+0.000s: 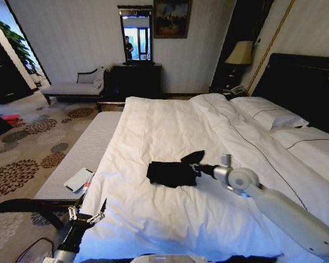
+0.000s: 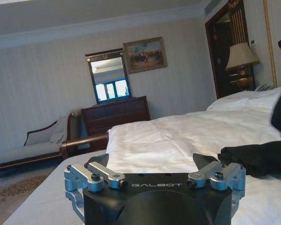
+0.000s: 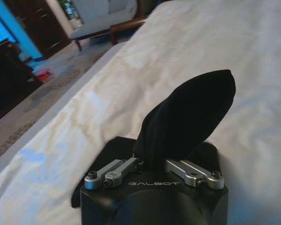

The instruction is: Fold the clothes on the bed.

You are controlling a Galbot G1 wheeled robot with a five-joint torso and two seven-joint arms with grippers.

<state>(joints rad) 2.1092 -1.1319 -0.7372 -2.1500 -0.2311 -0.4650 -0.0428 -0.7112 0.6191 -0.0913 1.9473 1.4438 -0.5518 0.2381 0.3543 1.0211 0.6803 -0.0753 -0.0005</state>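
My right gripper [image 3: 152,164] has its jaws pinched on one end of the black garment [image 1: 172,172], which lies mid-bed [image 1: 153,131] on the white duvet; that end stands up past the jaws. My left gripper [image 1: 88,213] waits, jaws spread, off the bed's near corner. I'd carry this end low and straight across, to avoid bunching.

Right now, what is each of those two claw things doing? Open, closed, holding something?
Left tool: open, holding nothing, low beside the bed.
Right tool: closed on the black clothes, lifting one end.
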